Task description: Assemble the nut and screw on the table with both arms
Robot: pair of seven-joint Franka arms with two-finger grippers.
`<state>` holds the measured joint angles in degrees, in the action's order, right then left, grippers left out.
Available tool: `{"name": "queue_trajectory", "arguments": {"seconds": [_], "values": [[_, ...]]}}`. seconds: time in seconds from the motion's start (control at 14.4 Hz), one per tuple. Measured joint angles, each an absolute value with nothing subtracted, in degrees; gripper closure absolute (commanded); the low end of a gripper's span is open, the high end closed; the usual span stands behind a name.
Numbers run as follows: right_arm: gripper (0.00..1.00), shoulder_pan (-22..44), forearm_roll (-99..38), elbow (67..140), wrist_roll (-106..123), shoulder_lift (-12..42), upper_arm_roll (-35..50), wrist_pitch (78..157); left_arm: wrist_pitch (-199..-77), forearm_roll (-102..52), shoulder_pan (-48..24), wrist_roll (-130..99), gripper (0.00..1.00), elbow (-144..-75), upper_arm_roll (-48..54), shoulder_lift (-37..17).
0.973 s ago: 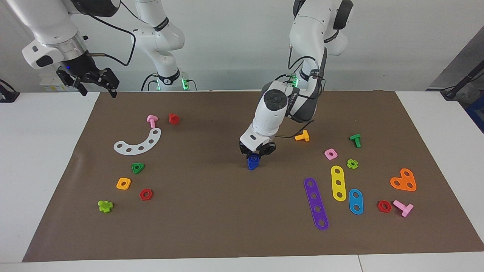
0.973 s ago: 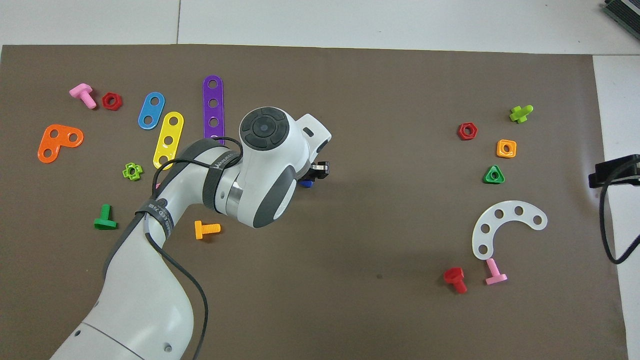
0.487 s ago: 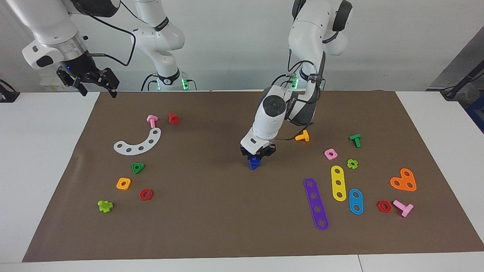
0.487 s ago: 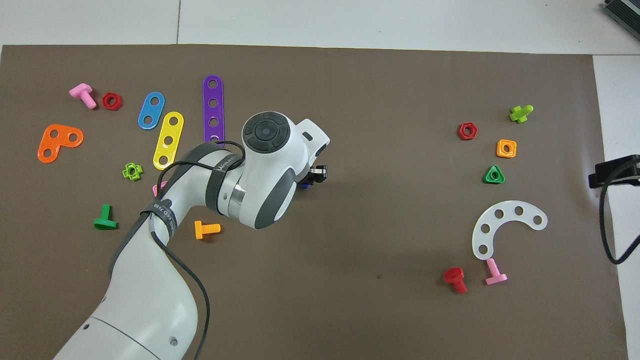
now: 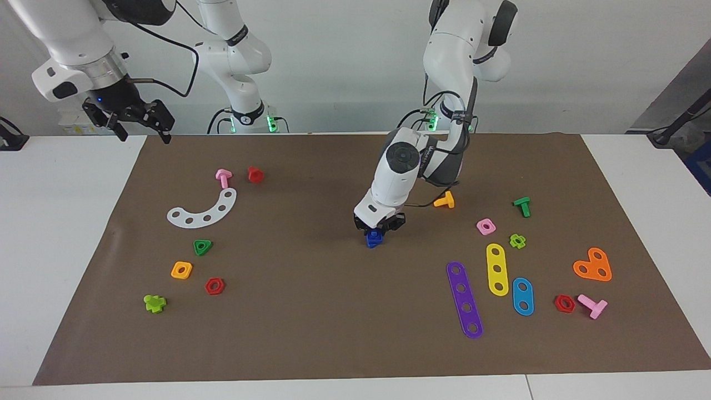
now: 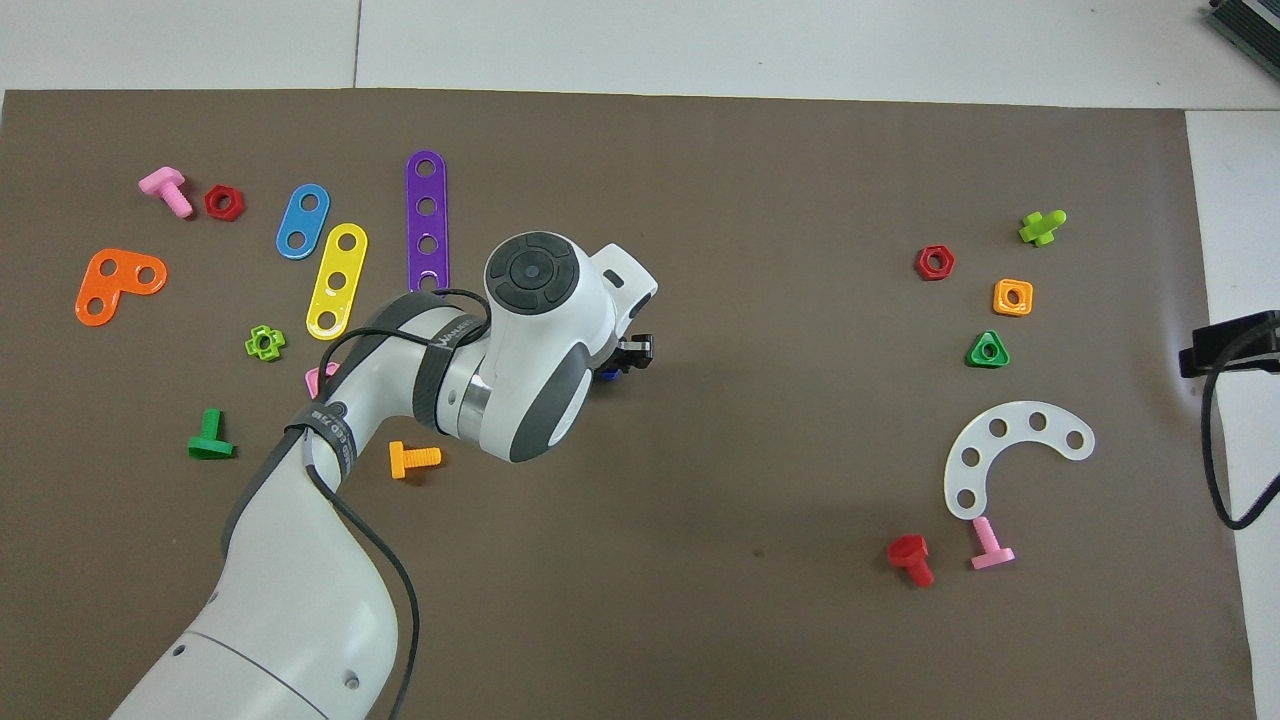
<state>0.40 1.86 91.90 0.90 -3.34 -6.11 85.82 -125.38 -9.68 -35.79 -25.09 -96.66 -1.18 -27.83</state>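
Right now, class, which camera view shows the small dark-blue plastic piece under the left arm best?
The facing view: the small dark-blue plastic piece sits in plain sight on the brown mat, beneath the left pincer. In the overhead view, the arm hides all but a blue sliver.

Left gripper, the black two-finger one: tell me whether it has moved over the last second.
Yes, slightly. The left gripper has come down, toward the robots, judged against the fixed purple four-hole strip; the blue piece moved with it.

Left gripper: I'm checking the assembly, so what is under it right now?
Under the left gripper a dark-blue piece shows on the brown mat. Whether it is screw, nut or both, and whether it is gripped, is covered.
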Motion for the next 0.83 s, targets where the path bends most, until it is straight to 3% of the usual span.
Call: {"name": "queue_trajectory", "arguments": {"seconds": [0.49, 0.83], "values": [[0.0, 0.45, 1.72, 91.94, 0.91, -3.37, -5.85, 86.37, -120.74, -6.42, -33.81, -25.09, 0.0, -91.71, -2.94, -27.78], [0.0, 1.15, 2.3, 91.4, 0.91, -3.15, -5.08, 87.72, -115.21, -3.81, -19.28, -13.25, 0.0, -85.4, -3.35, -27.47]]}}
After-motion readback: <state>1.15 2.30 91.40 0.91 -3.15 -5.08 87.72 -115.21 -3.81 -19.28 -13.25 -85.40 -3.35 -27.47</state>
